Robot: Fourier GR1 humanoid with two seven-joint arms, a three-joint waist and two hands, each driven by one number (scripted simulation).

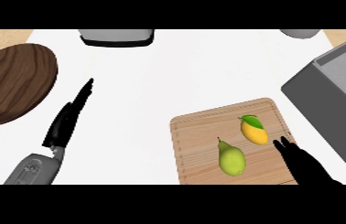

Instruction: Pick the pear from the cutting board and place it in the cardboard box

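My right hand (pixel 307 166) covers the cutting board (pixel 202 141) at its near right corner, and the lower edge cuts both. The dark wooden plate (pixel 24 79) runs off left, the grey box (pixel 321 95) off right; I cannot identify the grey things (pixel 116 36) cropped at the top

Lemon (pixel 255 131): yellow, green leaf at its top end, lying just left of the right robot hand (pixel 304 166), near its fingertips. Dark wooden oval board (pixel 21 81): left edge of the white worktop (pixel 175 77), up and left of the left robot hand (pixel 67 115). Grey appliance with black base (pixel 116 36): far edge of the worktop, well beyond the left robot hand, cut off by the view. Pale round object (pixel 300 33): far right corner, well beyond the right robot hand, only its lower rim visible.
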